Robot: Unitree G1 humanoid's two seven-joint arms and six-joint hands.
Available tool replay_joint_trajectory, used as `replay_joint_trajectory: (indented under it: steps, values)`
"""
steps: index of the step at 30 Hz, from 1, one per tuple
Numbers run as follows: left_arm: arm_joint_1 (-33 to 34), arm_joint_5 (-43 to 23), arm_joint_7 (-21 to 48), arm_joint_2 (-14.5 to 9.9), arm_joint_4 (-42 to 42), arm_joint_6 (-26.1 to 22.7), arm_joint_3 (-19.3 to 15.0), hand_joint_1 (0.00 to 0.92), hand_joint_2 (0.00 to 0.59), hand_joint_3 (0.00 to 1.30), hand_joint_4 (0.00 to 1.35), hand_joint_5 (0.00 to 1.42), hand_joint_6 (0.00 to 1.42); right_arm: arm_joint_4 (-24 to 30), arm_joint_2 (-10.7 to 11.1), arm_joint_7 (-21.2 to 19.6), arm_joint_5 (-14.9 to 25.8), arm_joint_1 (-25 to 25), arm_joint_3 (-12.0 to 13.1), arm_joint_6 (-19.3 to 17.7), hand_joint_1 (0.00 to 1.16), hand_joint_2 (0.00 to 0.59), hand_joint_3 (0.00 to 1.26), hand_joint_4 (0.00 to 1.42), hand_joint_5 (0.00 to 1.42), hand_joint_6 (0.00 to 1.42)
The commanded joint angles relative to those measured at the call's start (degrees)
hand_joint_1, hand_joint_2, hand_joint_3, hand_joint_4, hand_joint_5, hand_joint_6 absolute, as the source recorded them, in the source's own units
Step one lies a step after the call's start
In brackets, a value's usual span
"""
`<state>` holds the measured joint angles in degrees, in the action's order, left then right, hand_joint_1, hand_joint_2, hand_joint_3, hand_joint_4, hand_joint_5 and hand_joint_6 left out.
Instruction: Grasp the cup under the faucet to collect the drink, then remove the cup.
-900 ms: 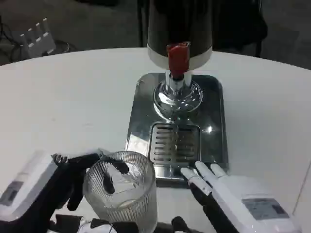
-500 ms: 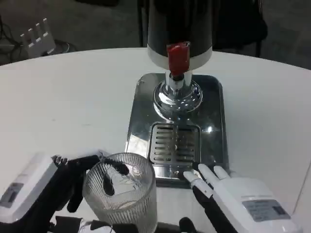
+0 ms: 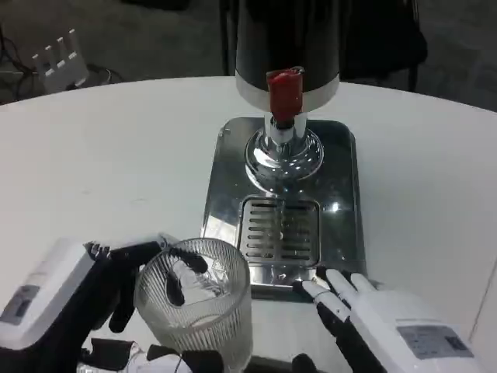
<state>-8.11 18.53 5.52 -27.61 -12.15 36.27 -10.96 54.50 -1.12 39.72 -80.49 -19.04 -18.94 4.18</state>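
A clear ribbed glass cup (image 3: 196, 307) is held upright above the near left of the table, in front of the tray's left corner. My left hand (image 3: 85, 307) wraps around it, black fingers showing on its left side. The drink dispenser (image 3: 286, 47) stands at the back on a steel drip tray (image 3: 342, 194), with a red faucet handle (image 3: 284, 92) above a chrome spout base (image 3: 283, 155) and a slotted grate (image 3: 279, 231). My right hand (image 3: 380, 322) lies at the tray's near right corner, fingers straight and apart, holding nothing.
The white round table (image 3: 101, 163) stretches left and right of the tray. A small white fixture (image 3: 60, 61) stands on the floor beyond the table's far left edge. A thin seam in the table top runs close to my right hand.
My right hand has barely moved. The cup and my left hand have barely shifted.
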Motion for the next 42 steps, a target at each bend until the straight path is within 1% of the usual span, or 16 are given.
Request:
replay_joint_trajectory:
  steps: [1,4,8,14,19,24,29,35,42]
  values:
    - [2.3,0.7,-1.0,0.8,1.7,-1.0,0.6,0.442,0.186,1.01,1.08,1.29,1.42,1.9,-1.9,-0.1,0.6,-1.0,0.1,0.2,0.45,0.541,0.11,0.0,0.0,0.02]
    - [4.8,2.4,-1.9,1.1,4.6,-1.4,1.1,0.442,0.186,1.01,1.08,1.29,1.42,2.6,-2.1,-0.6,0.9,-1.5,0.7,0.0,0.45,0.54,0.11,0.0,0.0,0.02]
    - [9.8,5.8,-3.9,1.2,10.8,-2.2,2.0,0.442,0.186,1.01,1.08,1.29,1.42,3.2,-2.4,-0.5,1.1,-1.9,1.1,0.0,0.45,0.537,0.11,0.0,0.0,0.02]
    - [19.5,11.1,-9.0,0.5,22.2,-4.6,4.4,0.442,0.186,1.01,1.08,1.29,1.42,3.6,-2.7,0.0,1.1,-1.6,0.9,-0.1,0.45,0.535,0.11,0.0,0.0,0.02]
    - [26.7,13.6,-12.1,-0.4,29.6,-6.2,6.6,0.442,0.186,1.01,1.08,1.29,1.42,3.8,-2.5,0.2,1.6,-1.6,1.2,0.0,0.45,0.534,0.11,0.0,0.0,0.03]
    - [34.0,15.9,-14.3,-1.1,36.6,-7.4,9.9,0.442,0.186,1.01,1.08,1.29,1.42,4.4,-1.9,0.1,2.6,-2.8,1.3,-0.3,0.45,0.529,0.11,0.0,0.01,0.03]
    - [40.2,17.6,-16.4,-0.7,42.8,-8.8,14.3,0.442,0.186,1.01,1.08,1.29,1.42,5.4,-1.3,-0.4,3.9,-4.9,1.3,-1.0,0.45,0.527,0.11,0.0,0.01,0.03]
    - [44.7,18.6,-18.0,-0.1,46.7,-10.4,17.9,0.442,0.186,1.01,1.08,1.29,1.42,5.5,-1.6,-1.1,5.4,-5.7,2.8,-2.2,0.44,0.526,0.11,0.0,0.01,0.04]
    - [49.5,19.4,-19.0,0.9,50.6,-12.0,21.8,0.442,0.186,1.01,1.08,1.29,1.42,5.5,-2.2,-2.0,6.5,-7.8,3.2,-4.3,0.44,0.526,0.11,0.0,0.01,0.04]
